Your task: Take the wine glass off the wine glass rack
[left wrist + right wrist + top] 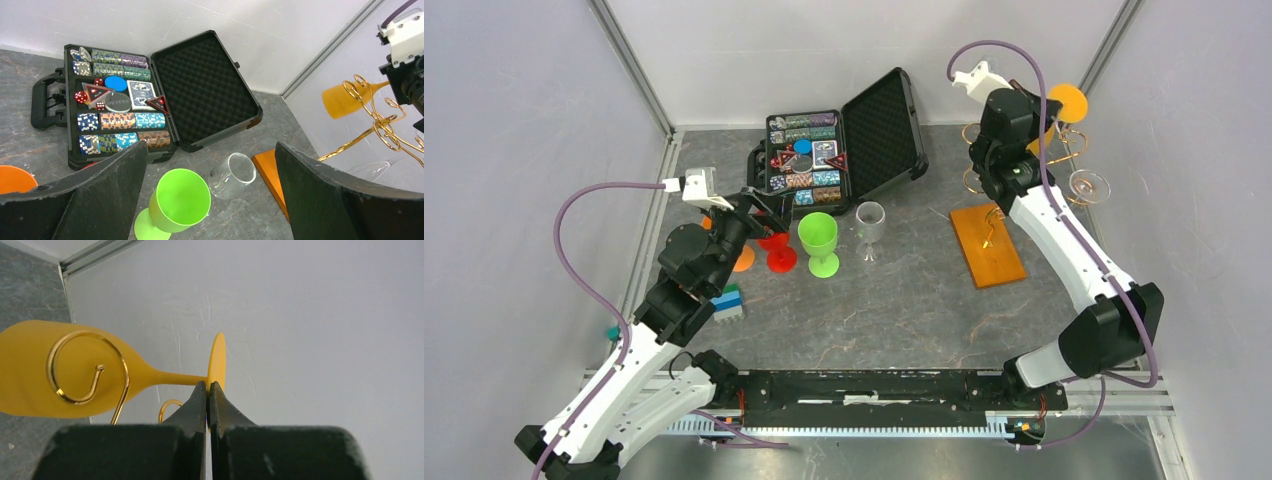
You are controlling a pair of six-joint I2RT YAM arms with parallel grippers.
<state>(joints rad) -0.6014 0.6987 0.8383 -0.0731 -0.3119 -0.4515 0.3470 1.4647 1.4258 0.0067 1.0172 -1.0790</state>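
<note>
The wine glass rack (987, 245) is a gold wire stand on an orange-brown base at the right. Its scroll arms (385, 122) rise toward the wall. A yellow-orange wine glass (30, 370) lies sideways at the top scrolls, with one gold curl (87, 365) across its bowl. My right gripper (208, 387) is shut on the thin round foot (216, 360) of that glass. I cannot tell if the glass still rests on the wire. A clear glass (1089, 185) hangs on a lower arm. My left gripper (210, 165) is open above the table, holding nothing.
A green glass (818, 235), a clear glass (870, 222) and a red glass (779, 255) stand mid-table by my left gripper. An open black case (884, 125) of poker chips lies at the back. The white wall (325, 315) is close behind the rack.
</note>
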